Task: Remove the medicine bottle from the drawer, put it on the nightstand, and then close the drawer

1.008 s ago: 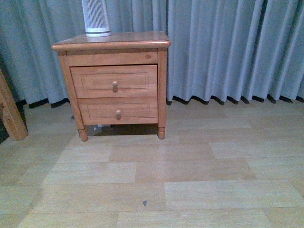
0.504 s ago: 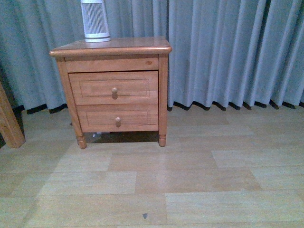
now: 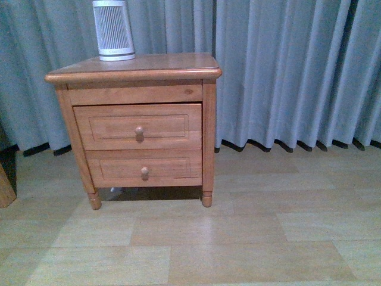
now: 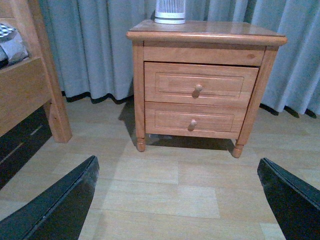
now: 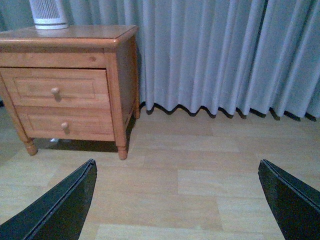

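Nearer now, we find the nightstand (image 3: 149, 64) larger in the front view, its drawer (image 3: 169, 126) shut; left gripper (image 4: 177, 161) and right gripper (image 5: 176, 162) both spread wide.

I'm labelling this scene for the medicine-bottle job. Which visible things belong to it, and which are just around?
For the job: nightstand; upper drawer, shut; medicine bottle not in view.
Just around: white ribbed appliance on top; lower drawer; curtain; bed frame.
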Controlling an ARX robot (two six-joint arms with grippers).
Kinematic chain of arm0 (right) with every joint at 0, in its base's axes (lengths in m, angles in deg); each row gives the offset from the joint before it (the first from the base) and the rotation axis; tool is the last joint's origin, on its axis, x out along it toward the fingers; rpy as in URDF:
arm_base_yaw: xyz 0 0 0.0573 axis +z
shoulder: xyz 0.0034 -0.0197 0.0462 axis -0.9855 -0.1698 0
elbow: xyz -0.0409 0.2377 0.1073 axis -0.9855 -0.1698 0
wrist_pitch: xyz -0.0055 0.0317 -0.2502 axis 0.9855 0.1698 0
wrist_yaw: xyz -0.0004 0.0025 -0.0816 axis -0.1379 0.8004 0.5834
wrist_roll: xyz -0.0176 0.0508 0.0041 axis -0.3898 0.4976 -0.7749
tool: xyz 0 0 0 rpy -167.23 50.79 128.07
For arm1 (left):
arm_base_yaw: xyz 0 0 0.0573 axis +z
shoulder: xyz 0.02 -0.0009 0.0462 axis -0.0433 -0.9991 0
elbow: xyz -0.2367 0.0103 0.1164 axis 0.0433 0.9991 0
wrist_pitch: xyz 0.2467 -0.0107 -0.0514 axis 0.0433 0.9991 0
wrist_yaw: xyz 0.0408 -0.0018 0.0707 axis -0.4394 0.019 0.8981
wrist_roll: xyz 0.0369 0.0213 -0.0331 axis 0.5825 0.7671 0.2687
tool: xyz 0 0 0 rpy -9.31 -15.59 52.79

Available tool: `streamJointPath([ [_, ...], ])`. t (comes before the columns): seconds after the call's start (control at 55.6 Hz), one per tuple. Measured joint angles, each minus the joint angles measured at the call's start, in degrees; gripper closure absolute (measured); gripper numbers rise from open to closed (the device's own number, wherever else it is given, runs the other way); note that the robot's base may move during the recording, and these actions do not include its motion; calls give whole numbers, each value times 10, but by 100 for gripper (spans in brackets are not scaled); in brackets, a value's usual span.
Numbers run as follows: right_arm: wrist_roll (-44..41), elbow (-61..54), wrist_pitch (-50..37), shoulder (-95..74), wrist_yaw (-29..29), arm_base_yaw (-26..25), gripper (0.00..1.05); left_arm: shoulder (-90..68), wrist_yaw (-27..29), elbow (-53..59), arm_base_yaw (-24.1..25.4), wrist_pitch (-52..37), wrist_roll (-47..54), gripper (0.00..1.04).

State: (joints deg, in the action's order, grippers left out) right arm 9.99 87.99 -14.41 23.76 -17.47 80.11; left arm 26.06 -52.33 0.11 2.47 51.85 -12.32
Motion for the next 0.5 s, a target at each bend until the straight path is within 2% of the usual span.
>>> streamJointPath([
  [0.414,0,0,0,0,0,0,7,-1,-4,0,0,1,-1,6],
  [0.432,0,0,0,0,0,0,7,-11,-27,-6,7,17,-7,6],
  [0.468,0,0,0,0,0,0,7,-75,-108,-45,22,84,-26,6],
  [0.504,0,0,0,0,-1,0,7,-172,-167,-87,16,73,-42,6],
])
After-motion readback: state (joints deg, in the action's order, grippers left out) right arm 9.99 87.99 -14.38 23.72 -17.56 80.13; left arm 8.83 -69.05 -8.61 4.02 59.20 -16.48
